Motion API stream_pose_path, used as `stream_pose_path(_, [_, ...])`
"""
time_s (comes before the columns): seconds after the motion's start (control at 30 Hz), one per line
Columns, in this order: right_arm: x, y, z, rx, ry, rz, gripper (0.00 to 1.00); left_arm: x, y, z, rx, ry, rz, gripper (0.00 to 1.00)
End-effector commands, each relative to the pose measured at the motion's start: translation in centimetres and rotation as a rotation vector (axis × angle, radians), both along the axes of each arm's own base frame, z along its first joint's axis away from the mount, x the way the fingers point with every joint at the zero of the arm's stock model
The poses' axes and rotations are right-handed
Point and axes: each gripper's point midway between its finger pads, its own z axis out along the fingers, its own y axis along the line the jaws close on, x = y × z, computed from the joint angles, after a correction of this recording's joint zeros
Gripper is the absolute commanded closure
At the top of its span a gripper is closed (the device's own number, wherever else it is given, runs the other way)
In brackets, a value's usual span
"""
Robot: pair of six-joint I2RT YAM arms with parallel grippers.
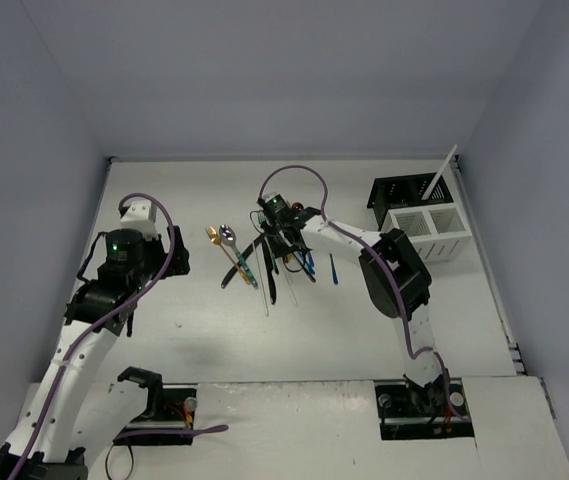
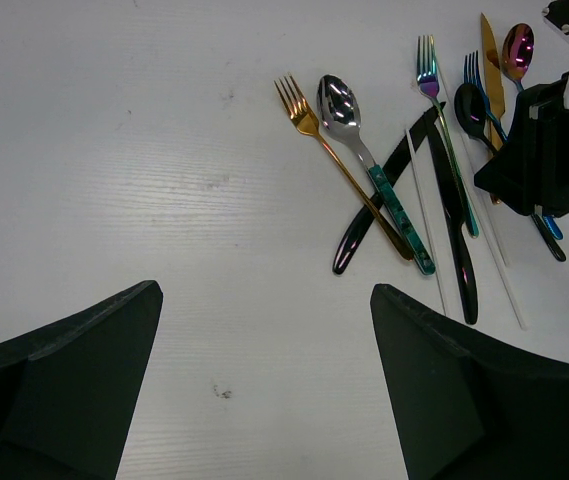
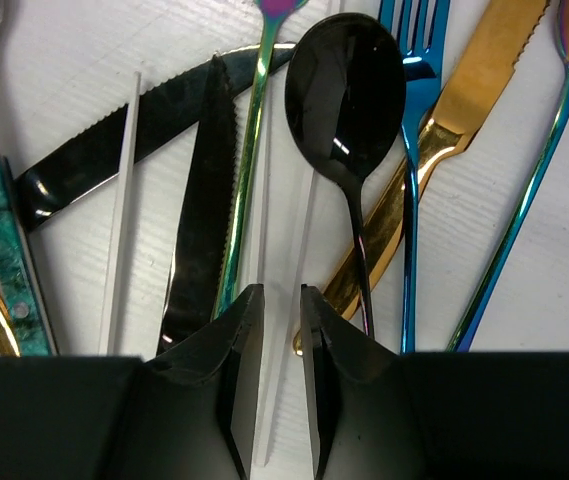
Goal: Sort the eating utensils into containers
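Note:
The eating utensils lie in a loose pile (image 1: 269, 260) at mid-table. My right gripper (image 3: 282, 292) is down on the pile, its jaws narrow but still open around a thin white stick (image 3: 278, 355) that neither finger pinches. Just ahead lie a black spoon (image 3: 346, 90), a blue fork (image 3: 411, 150), a gold knife (image 3: 464, 90) and a black knife (image 3: 202, 220). My left gripper (image 2: 264, 290) hangs wide open over bare table, left of a gold fork (image 2: 309, 120) and a teal-handled silver spoon (image 2: 342, 100). The containers stand at the far right: black caddy (image 1: 404, 190), white caddy (image 1: 429, 232).
A long white stick (image 1: 444, 170) leans out of the black caddy. Two more white sticks (image 3: 122, 200) lie among the cutlery. A raised edge (image 1: 484, 260) runs along the table's right side, just beyond the caddies. The right arm (image 1: 394, 275) reaches over the table's middle.

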Motion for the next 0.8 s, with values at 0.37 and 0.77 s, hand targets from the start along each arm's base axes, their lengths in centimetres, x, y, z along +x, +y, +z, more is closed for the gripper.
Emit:
stream_pose_path(0.37, [2.4,0.3,-0.8,-0.021,-0.039,-0.048,0.89,0.8,-0.3,1.1,-0.030,-0.040,0.001,0.17])
stream_pose_path(0.77, [3.1,2.4,4.5,0.082,-0.104,0.016,1.00,0.9,-0.3,0.9,-0.028,-0.033,-0.001,0.17])
